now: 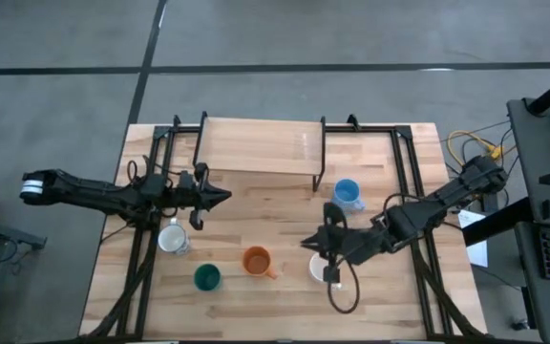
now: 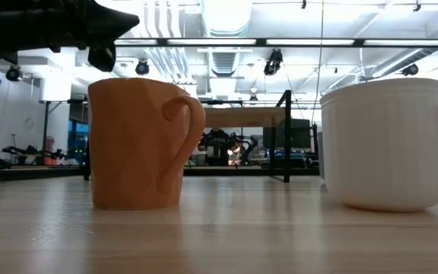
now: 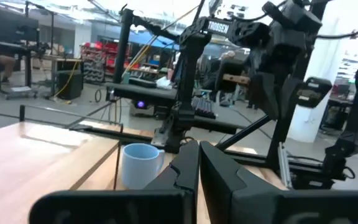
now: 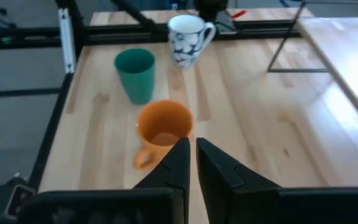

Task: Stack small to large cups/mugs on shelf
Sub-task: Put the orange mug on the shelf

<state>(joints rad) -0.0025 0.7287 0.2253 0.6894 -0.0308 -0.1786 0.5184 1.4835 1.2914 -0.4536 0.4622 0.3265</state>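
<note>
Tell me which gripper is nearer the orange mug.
The right. The right gripper hangs just beside the orange ceramic mug, on the side of the plain white mug. The left gripper sits farther off, near the wooden shelf.

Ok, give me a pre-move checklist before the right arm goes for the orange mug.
1. Right gripper empty, jaws nearly shut: not ok, open first.
2. Orange mug upright, just ahead of that gripper: ok.
3. Room around it: dark green cup and plain white mug stand apart: ok.
4. Shelf top bare: ok.
5. Left gripper waits near the shelf's left legs, away from the mug: ok.
</note>
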